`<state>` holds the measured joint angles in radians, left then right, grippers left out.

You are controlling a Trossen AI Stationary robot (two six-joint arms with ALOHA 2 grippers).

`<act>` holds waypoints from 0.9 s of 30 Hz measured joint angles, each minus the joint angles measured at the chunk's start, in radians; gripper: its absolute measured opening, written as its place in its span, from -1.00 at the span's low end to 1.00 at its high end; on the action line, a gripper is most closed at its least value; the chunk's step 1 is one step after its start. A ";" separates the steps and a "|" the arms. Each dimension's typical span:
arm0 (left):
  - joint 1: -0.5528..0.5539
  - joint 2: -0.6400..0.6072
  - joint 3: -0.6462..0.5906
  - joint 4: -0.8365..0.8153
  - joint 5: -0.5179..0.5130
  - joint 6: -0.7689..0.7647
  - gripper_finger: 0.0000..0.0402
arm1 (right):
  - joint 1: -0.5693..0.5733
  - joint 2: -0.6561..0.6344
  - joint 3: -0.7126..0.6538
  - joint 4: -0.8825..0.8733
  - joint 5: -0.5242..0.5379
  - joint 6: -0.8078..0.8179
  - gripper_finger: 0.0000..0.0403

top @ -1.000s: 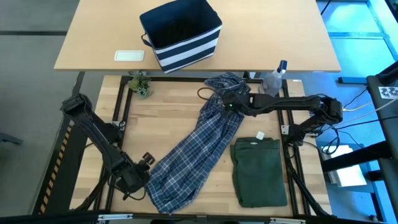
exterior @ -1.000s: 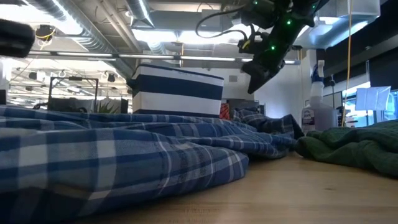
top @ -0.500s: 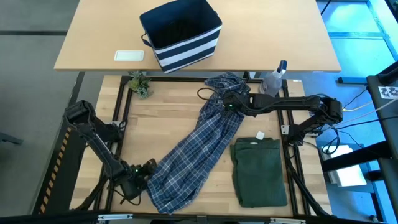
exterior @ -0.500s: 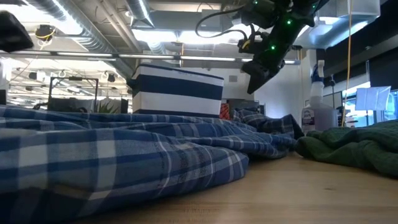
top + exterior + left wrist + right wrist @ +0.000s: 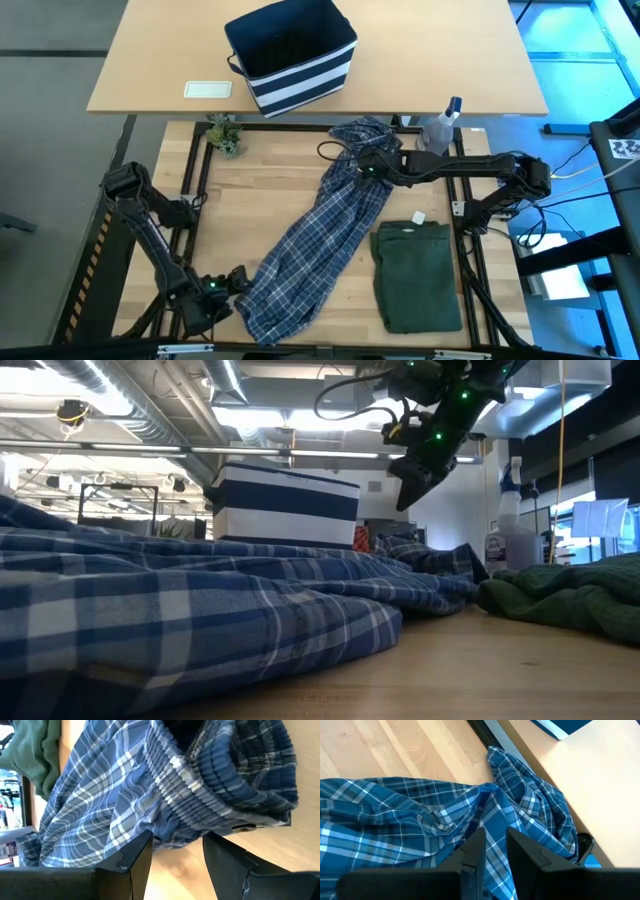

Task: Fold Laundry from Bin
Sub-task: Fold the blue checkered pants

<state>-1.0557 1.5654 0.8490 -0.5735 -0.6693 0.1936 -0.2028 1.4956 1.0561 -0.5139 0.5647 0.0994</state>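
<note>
Plaid cotton, blue and white: one pair of pants, spread in a long diagonal band across the wooden bench (image 5: pixel 270 190), from a bunched end near the far edge down to a rumpled end at the near left corner. In the low view the same pair (image 5: pixel 200 620) fills the foreground in loose folds.

Olive-green garment (image 5: pixel 417 275): folded into a neat rectangle, lying flat on the bench just right of the pants, a small white tag at its far edge. In the low view it shows as a low green mound (image 5: pixel 570 600) at the right.

Bin (image 5: pixel 292 53): navy fabric with white stripes, standing upright on the lighter second bench (image 5: pixel 450 50) beyond the work area, well apart from both garments.

Left pincer (image 5: pixel 232 283): at the near left corner, low, at the near end of the pants. Left wrist view: its fingers (image 5: pixel 131 860) stand apart, with the gathered elastic waistband (image 5: pixel 200 795) directly ahead of them and not clamped.

Right pincer (image 5: pixel 355 167): held above the far part of the pants, raised clear of the cloth in the low view (image 5: pixel 412 475). Right wrist view: fingers (image 5: pixel 475 851) slightly apart with a narrow gap, nothing between them, plaid cloth (image 5: pixel 420 820) below.

Sundries: clear spray bottle (image 5: pixel 440 125) at the far right edge; small green plant (image 5: pixel 225 133) at the far left corner; white flat item (image 5: pixel 208 89) on the second bench.
</note>
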 joint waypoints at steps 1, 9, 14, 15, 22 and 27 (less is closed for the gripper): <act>-0.002 0.000 0.000 0.003 -0.003 0.000 -0.16 | 0.000 0.000 0.000 0.000 -0.001 0.000 -0.62; -0.031 0.000 0.000 0.010 -0.052 -0.008 -0.16 | 0.000 0.000 0.000 0.020 -0.026 0.002 -0.62; -0.045 0.000 0.000 0.015 -0.088 -0.008 -0.16 | 0.000 0.000 0.000 0.041 -0.026 0.002 -0.62; -0.047 0.000 0.000 0.024 -0.095 -0.007 -0.16 | 0.000 0.000 0.000 0.045 -0.026 0.001 -0.62; -0.054 0.000 0.000 0.121 -0.142 0.068 -0.16 | 0.000 0.000 0.000 0.050 -0.026 0.000 -0.62; -0.054 0.000 0.000 0.129 -0.149 0.106 -0.16 | 0.000 0.000 0.000 0.051 -0.035 0.000 -0.62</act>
<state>-1.1099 1.5654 0.8490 -0.4442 -0.8185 0.2998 -0.2031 1.4956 1.0561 -0.4630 0.5301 0.0998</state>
